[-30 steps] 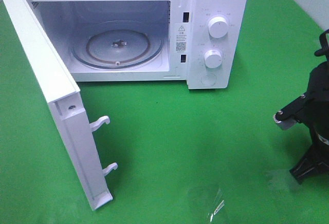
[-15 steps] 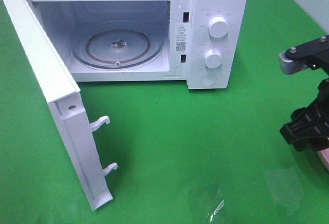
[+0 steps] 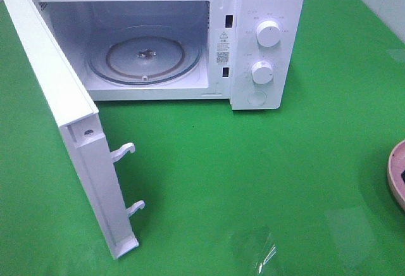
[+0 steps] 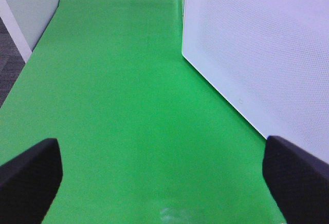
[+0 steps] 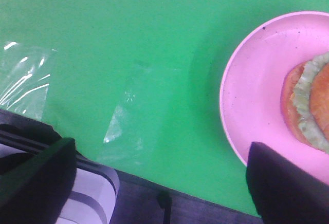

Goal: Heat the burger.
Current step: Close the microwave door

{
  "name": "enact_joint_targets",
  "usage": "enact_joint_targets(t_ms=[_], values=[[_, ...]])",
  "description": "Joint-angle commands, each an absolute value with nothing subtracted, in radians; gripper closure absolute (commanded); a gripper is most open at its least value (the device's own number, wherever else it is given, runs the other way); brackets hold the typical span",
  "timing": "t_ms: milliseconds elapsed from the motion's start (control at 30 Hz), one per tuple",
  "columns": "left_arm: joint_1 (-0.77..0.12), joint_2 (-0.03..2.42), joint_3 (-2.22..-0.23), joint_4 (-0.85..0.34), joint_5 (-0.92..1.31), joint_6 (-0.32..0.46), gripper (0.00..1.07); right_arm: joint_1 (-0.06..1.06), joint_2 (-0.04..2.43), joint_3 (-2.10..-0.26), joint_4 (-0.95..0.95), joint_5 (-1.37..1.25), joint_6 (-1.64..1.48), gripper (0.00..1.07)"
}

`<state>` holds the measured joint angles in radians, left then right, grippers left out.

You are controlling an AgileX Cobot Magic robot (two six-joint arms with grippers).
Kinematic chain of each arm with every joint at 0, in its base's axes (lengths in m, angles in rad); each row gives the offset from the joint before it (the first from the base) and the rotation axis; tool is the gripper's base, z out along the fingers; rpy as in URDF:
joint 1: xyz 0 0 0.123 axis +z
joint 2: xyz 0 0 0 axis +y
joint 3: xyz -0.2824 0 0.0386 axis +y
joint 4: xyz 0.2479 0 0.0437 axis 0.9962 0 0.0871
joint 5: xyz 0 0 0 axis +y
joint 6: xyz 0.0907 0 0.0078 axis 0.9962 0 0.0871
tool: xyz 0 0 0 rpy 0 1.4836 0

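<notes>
Two grippers: both spread wide, nothing between the fingers of either.
left gripper [image 4: 162,175]: only the dark fingertips [image 4: 28,175] show in its wrist view; hovers over green cloth [image 4: 123,106], just beside the outer face of the door. Not visible in the high view.
right gripper [image 5: 159,178]: fingers released, over the cloth's near edge, plate just beside one fingertip [image 5: 285,183]. Also out of the high view.
burger [image 5: 308,106]: lies on the pink plate [image 5: 252,80], partly cut off by the frame; bun and lettuce visible.
plate location: right edge of the table, well apart from the microwave; only its rim shows in the high view.
microwave [image 3: 266,10]: white, far side of the table, two knobs on the right panel.
door [image 3: 69,118]: swung fully open to the left.
turntable [image 3: 145,54]: glass, bare.
</notes>
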<state>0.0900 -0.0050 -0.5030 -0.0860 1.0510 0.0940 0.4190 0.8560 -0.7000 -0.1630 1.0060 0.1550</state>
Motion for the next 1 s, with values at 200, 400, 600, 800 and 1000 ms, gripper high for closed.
enact_joint_targets(t_ms=[200,400,600,800,1000], values=[[0.09,-0.02,-0.499,-0.088,1.037,0.093,0.09,0.415,0.597,-0.584,-0.163,1.026,0.155,0.26],[0.09,-0.02,-0.499,-0.088,1.037,0.093,0.09,0.415,0.431,-0.544,-0.159,1.029,0.175,0.28],[0.09,-0.02,-0.499,-0.088,1.037,0.093,0.09,0.347,0.256,-0.505,-0.135,1.013,0.175,0.31],[0.09,-0.02,-0.499,-0.088,1.037,0.093,0.09,0.254,0.102,-0.505,-0.099,1.002,0.12,0.31],[0.09,-0.02,-0.499,-0.088,1.037,0.093,0.09,0.15,-0.032,-0.498,-0.088,1.005,0.125,0.31]])
